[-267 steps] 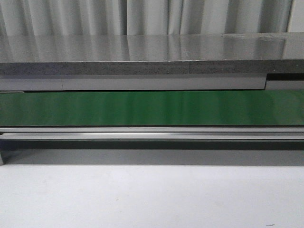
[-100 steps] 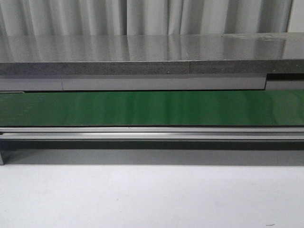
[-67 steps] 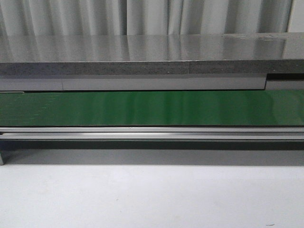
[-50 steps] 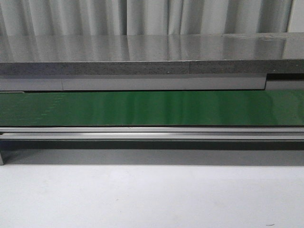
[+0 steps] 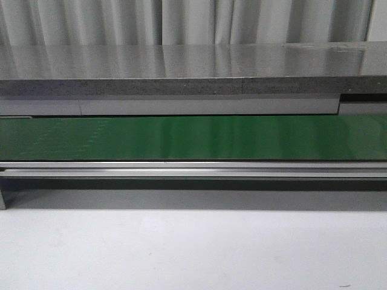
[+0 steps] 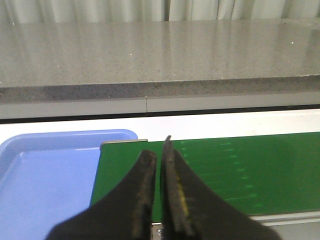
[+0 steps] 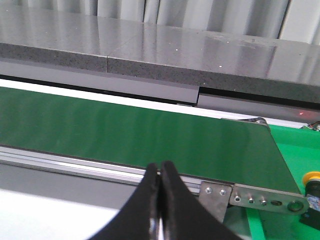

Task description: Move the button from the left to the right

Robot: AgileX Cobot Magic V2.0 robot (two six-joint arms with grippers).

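**Belt** [image 5: 193, 138]: green conveyor strip, running across the front view; bare of objects along all that showed. Grey metal rail [image 5: 193, 169] along its near edge. White table [image 5: 193, 254] in front, grey stone-like counter [image 5: 181, 66] behind.

**Left claw** [image 6: 159, 155]: clenched, tips almost touching, nothing between them. Hung over the belt's left end, just beside a blue tray [image 6: 45, 175]. The part of the tray in view held nothing.

**Right claw** [image 7: 160, 170]: clenched, tips pressed together, empty. Hung over the near rail toward the belt's right end, by a steel bracket [image 7: 260, 200].

**Button** [image 7: 313, 187]: seen only in the right wrist view, cut by the picture's edge. Yellow cap above a black body, sitting in a bright green bin [image 7: 295, 165] past the belt's right end. Absent from the front and left wrist views. Whether this was the piece to be moved, or one already delivered, could not be told.

**Handling, judged:** a small, rigid, light plastic part; not fragile. The rounded cap would likely be slick and could slip out of a pinch. The better hold appeared to be across two flat, opposite faces of the boxy body, below the cap. Both claws would need to be released before any pick.
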